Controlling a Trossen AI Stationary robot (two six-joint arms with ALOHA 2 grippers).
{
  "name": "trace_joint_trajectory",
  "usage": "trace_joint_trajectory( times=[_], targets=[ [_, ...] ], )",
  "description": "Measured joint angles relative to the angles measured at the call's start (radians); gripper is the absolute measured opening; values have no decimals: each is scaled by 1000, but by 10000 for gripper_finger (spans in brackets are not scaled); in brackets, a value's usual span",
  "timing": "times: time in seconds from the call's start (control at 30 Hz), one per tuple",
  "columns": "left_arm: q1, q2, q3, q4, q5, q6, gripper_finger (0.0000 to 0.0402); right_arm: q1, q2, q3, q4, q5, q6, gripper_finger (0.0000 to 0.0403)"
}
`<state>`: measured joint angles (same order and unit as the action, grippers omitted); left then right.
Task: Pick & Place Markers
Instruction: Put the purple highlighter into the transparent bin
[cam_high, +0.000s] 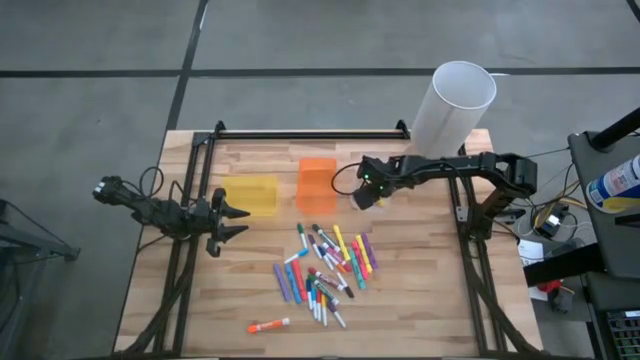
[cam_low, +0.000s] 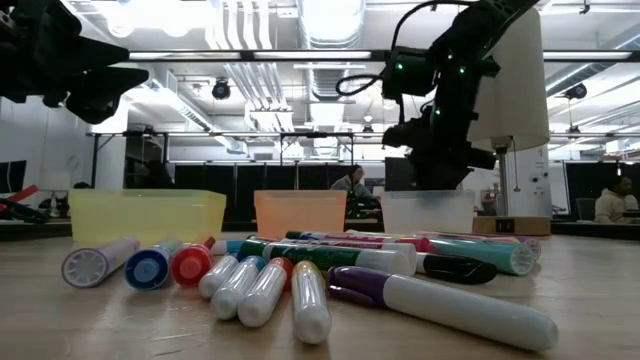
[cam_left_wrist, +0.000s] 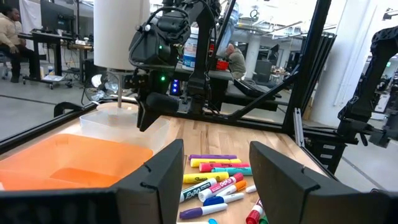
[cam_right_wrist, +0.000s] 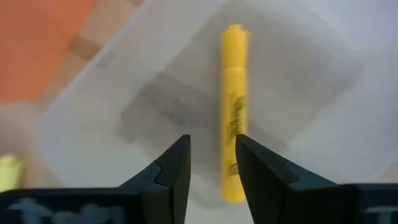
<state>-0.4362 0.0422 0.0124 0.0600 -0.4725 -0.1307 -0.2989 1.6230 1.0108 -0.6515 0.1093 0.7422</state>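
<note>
Many markers lie in a loose pile on the wooden table, between the arms and toward the near edge. My right gripper hangs over a clear bin, pointing steeply down, its fingers a little apart and empty. One yellow marker lies on that bin's floor below the fingers. My left gripper waits open at the table's left side, level, pointing toward the pile.
A yellow bin and an orange bin stand in a row left of the clear bin. A tall white cylinder stands at the far right. A single orange-capped marker lies near the front edge.
</note>
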Motion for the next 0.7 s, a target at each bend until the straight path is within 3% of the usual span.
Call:
trace_joint_trajectory(
  times=[0.23,0.47,0.7],
  targets=[
    [0,0,0,0,0,0,179,88,-18,74,-9,-140,24,136],
    [0,0,0,0,0,0,179,236,-18,166,-79,-148,156,122],
    [0,0,0,0,0,0,179,394,-18,142,-79,-150,346,109]
  ],
)
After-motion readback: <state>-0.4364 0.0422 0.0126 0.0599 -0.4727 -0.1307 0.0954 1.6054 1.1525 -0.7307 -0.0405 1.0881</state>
